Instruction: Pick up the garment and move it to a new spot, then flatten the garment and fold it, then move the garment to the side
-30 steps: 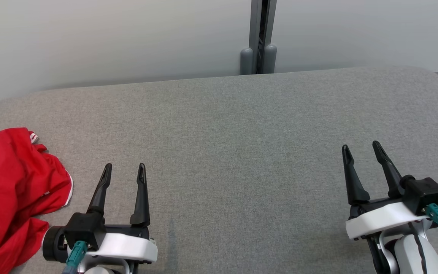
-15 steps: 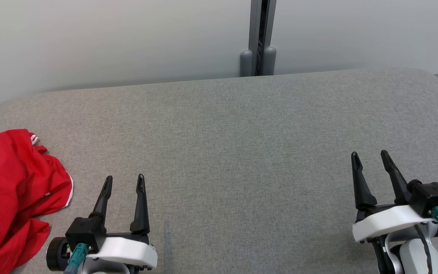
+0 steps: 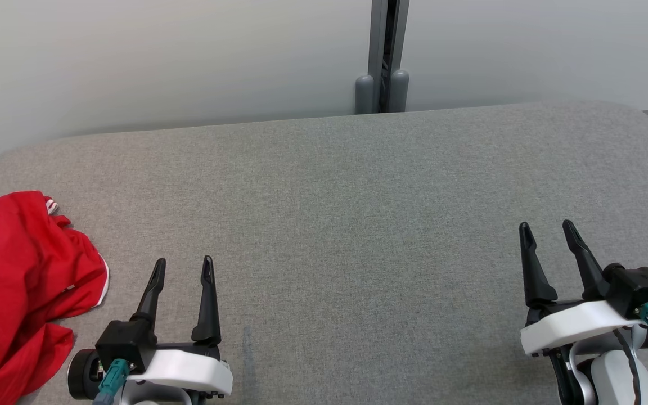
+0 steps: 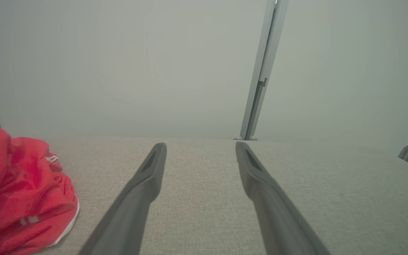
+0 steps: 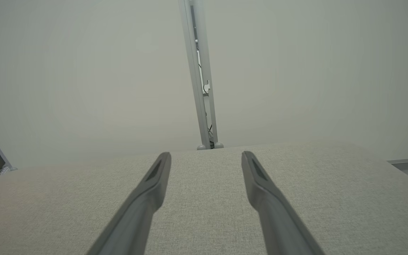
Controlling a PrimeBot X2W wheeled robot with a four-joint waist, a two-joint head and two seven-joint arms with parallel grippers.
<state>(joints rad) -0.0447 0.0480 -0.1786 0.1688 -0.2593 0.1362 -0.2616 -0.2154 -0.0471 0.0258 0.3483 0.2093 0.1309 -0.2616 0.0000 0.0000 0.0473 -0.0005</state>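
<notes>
At the bottom of the head view, your left claw [image 3: 183, 260] sits lower left and your right claw [image 3: 546, 224] lower right. Both have their fingers spread wide, pointing up the frame, and neither holds anything. Each sits over the bare grey bench [image 3: 358, 197].

Near the left claw, against the lower left edge of the frame, the red garment [image 3: 20, 281] lies in a crumpled heap. It is clear of the fingers and partly cut off by the frame edge, with a white-trimmed hem showing along its right side. Further up, the bench runs back to a pale wall [image 3: 161, 56] with a grey post [image 3: 383, 56] at upper centre.

You look to be at the very first step, with the pickup not yet begun. Next, swing the left claw toward the heap, lower it over a raised fold and close on enough cloth to lift it. The right claw is well apart from the garment, so the left is likely your first grip. The middle of the bench looks like the roomiest spot to carry it to.
</notes>
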